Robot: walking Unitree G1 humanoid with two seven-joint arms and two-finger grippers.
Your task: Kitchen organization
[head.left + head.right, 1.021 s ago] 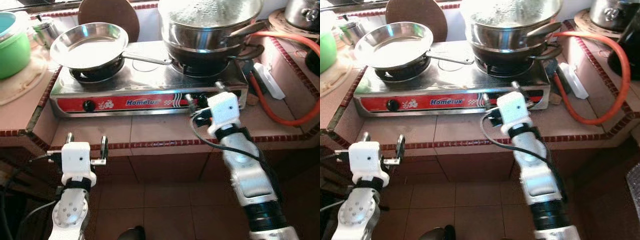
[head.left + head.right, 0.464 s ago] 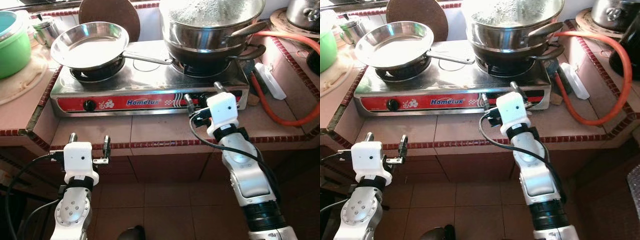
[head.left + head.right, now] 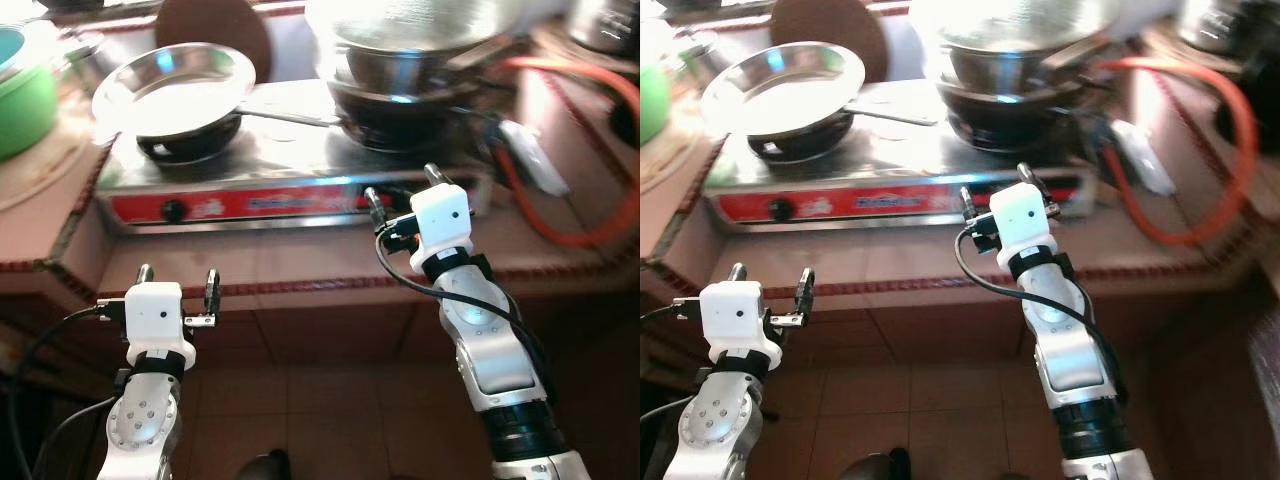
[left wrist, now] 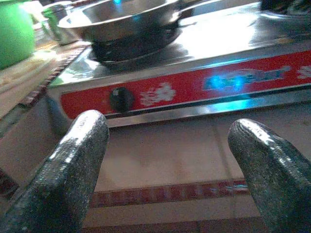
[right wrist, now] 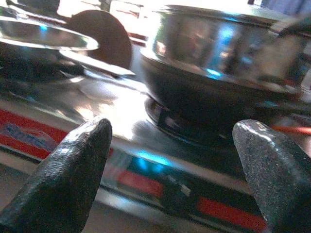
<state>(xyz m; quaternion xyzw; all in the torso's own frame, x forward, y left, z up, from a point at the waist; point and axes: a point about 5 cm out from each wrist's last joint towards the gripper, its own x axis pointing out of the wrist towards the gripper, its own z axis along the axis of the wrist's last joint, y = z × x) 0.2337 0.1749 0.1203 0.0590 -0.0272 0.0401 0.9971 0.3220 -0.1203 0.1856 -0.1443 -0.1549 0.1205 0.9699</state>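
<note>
I stand facing a tiled counter (image 3: 330,265) with a two-burner gas stove (image 3: 290,185) on it, the front panel red with a black knob (image 4: 120,98) near its left end. A shiny steel frying pan (image 3: 175,90) sits on the left burner, its long handle reaching toward the right burner. On the right burner a large steel pot (image 3: 410,40) rests inside a dark wok (image 3: 400,105). A round brown board (image 3: 215,25) leans upright behind the pan. A green container (image 3: 20,90) stands on the counter to the left of the stove, and an orange hose (image 3: 570,225) curls over the counter to the right, past a white object (image 3: 535,160) lying beside the stove.

My right gripper (image 3: 400,190) is raised at the counter's front edge, just before the right end of the stove's panel, its two fingers spread apart and holding nothing. My left gripper (image 3: 178,285) hangs lower, in front of the counter's lip and the left half of the stove, fingers also spread wide and empty. The scene is somewhat blurred.
</note>
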